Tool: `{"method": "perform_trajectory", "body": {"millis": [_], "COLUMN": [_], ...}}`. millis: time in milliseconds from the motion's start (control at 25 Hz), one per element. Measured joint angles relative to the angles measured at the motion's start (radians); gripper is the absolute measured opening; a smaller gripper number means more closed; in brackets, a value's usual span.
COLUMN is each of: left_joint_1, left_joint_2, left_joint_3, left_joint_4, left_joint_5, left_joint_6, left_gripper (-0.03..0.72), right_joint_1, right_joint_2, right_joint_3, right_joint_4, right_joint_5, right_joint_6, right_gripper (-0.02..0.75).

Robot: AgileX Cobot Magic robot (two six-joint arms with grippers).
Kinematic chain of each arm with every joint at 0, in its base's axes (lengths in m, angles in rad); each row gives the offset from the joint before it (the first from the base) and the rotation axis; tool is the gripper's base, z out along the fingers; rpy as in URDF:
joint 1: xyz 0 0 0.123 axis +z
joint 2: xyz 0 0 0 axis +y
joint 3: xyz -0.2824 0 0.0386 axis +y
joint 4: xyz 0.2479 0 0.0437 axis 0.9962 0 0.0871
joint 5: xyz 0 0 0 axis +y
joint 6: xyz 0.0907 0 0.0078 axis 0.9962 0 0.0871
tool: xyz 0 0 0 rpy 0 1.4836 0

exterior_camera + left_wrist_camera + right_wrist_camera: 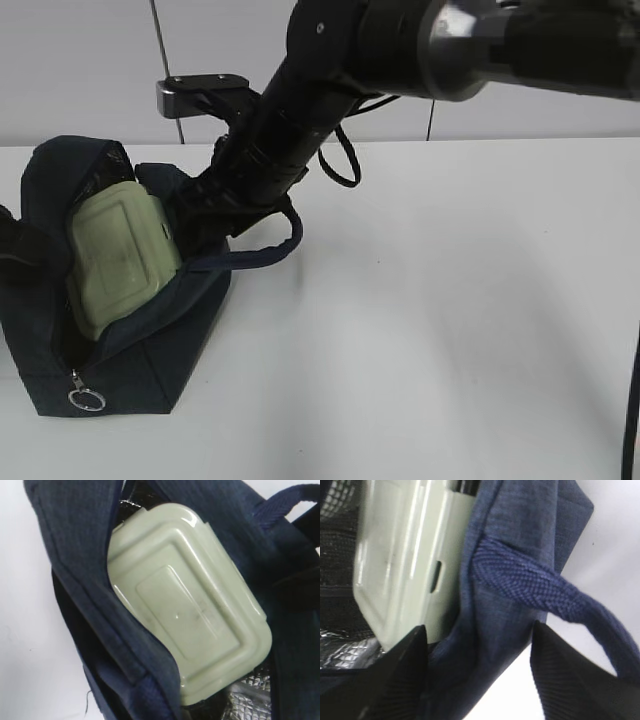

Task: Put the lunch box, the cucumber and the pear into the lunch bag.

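Note:
The navy lunch bag (130, 350) lies open at the left of the white table. The lunch box (120, 255), with its sage-green lid facing out, sits tilted inside it. It also shows in the left wrist view (190, 605) and the right wrist view (405, 565). My right gripper (205, 215) is open and straddles the bag's right wall (480, 680). One finger (395, 680) is inside beside the box and the other (570, 680) is outside under the handle (560, 605). The left gripper's fingers are shut at the bag's left side. The cucumber and the pear are out of view.
The bag's silver lining (250, 700) shows beside the box. The zipper's ring pull (87, 400) hangs at the bag's front corner. The looped handle (275, 245) sticks out to the right. White table (450, 320) spreads right of the bag.

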Motion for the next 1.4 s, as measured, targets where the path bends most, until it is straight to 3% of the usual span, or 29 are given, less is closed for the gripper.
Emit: {"method": "perform_trajectory", "body": {"millis": [80, 240, 320, 560, 840, 1080, 1320, 1400], "left_joint_1": [0.000, 0.000, 0.000, -0.009, -0.139, -0.219, -0.226, -0.226], "left_joint_2": [0.000, 0.000, 0.000, 0.070, 0.229, 0.338, 0.351, 0.354], "left_joint_3": [0.000, 0.000, -0.008, -0.124, -0.292, -0.364, -0.367, -0.367], "left_joint_4": [0.000, 0.000, 0.000, 0.000, -0.008, -0.053, -0.068, -0.069], "left_joint_5": [0.000, 0.000, 0.012, 0.073, 0.087, 0.088, 0.086, 0.086], "left_joint_6": [0.000, 0.000, 0.000, 0.000, 0.000, 0.000, 0.000, 0.000], "left_gripper": [-0.017, -0.017, -0.017, -0.017, -0.017, -0.017, -0.014, 0.006], "right_joint_1": [0.000, 0.000, -0.002, -0.073, -0.201, -0.225, -0.227, -0.227], "right_joint_2": [0.014, 0.017, 0.001, -0.092, -0.236, -0.332, -0.338, -0.338], "right_joint_3": [0.000, 0.000, 0.000, 0.037, 0.265, 0.448, 0.480, 0.478], "right_joint_4": [-0.002, -0.004, -0.002, 0.033, 0.107, 0.120, 0.171, 0.204], "right_joint_5": [0.000, -0.019, -0.029, 0.013, 0.002, -0.097, -0.114, -0.114], "right_joint_6": [0.005, 0.007, 0.014, 0.055, -0.002, -0.025, -0.067, -0.106], "right_gripper": [0.454, 0.086, 0.026, 0.013, 0.010, 0.010, 0.017, 0.071]}}
